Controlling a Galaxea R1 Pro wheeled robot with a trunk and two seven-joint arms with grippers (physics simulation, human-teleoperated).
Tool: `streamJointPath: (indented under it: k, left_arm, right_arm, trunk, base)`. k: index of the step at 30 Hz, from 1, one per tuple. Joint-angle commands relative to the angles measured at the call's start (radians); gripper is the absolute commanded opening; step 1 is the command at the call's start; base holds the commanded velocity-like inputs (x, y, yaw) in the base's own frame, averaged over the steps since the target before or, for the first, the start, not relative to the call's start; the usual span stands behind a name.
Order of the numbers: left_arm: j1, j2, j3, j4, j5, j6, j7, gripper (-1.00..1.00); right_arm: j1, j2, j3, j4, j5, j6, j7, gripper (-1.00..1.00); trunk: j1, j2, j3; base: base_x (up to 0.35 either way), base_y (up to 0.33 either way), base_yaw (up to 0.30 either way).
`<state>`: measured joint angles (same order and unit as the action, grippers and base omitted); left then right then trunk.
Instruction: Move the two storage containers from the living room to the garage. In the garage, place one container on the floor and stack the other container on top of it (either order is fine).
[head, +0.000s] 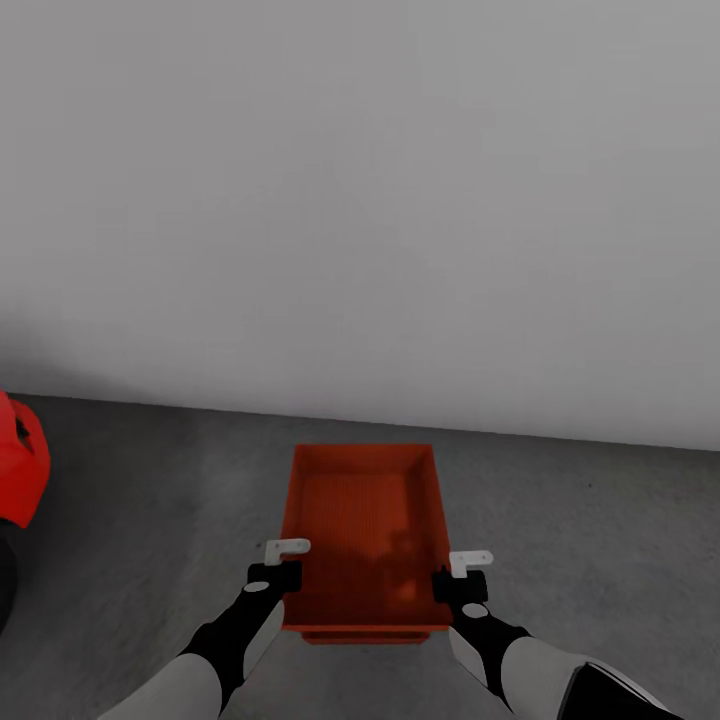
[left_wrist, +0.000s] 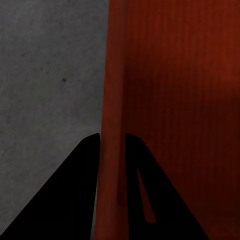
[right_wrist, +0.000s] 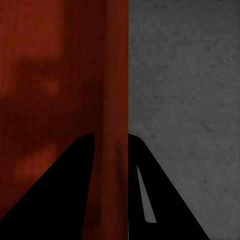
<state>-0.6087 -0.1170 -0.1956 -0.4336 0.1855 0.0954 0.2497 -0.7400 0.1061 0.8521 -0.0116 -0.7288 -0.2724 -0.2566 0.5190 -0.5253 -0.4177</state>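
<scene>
Each gripper, left (head: 276, 566) and right (head: 458, 574), pinches a long thin side wall of the open orange-red rectangular plastic container (head: 365, 530), which looks light, rigid and likely slippery.

A garage, bare and plain.
Mottled dark grey concrete floor (head: 600, 540) meets a blank pale grey wall (head: 360, 200); part of a red car (head: 20, 465) with a dark tyre shows at the floor's left edge.
</scene>
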Motion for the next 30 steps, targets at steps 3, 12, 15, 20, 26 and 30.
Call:
streamJointPath:
  k: [3,12,15,20,26,30]
  left_arm:
    - [0.0,0.002,0.01,0.0,0.006,0.007,0.014,-1.0]
    - [0.0,0.002,0.01,0.001,0.007,0.007,0.014,-1.0]
    - [0.0,0.001,0.01,0.001,0.008,0.007,0.014,-1.0]
    - [0.0,0.0,0.01,0.0,0.01,0.007,0.015,-1.0]
    - [0.0,-0.001,0.011,0.0,0.012,0.007,0.016,-1.0]
    - [0.0,-0.001,0.013,0.0,0.029,0.007,0.016,-1.0]
  right_arm:
    - [-0.001,0.001,-0.042,-0.002,0.003,-0.01,-0.001,-1.0]
    - [-0.001,0.001,-0.042,-0.002,0.003,-0.009,-0.001,-1.0]
    - [-0.001,0.001,-0.042,-0.002,0.003,-0.009,-0.001,-1.0]
    - [-0.001,0.001,-0.042,-0.002,0.003,-0.01,-0.001,-1.0]
    - [-0.001,0.001,-0.042,-0.002,0.003,-0.01,-0.001,-1.0]
    - [-0.001,0.001,-0.042,-0.002,0.003,-0.01,-0.001,-1.0]
  trunk:
    - [0.0,-0.001,-0.001]
    - [0.0,-0.001,-0.001]
    - [0.0,-0.001,-0.001]
    - [0.0,-0.001,-0.001]
    - [0.0,-0.001,-0.001]
    - [0.0,-0.001,-0.001]
  base:
    - [0.0,0.0,0.0]
    - [0.0,0.0,0.0]
    - [0.0,0.0,0.0]
    - [0.0,0.0,0.0]
    - [0.0,0.0,0.0]
    - [0.0,0.0,0.0]
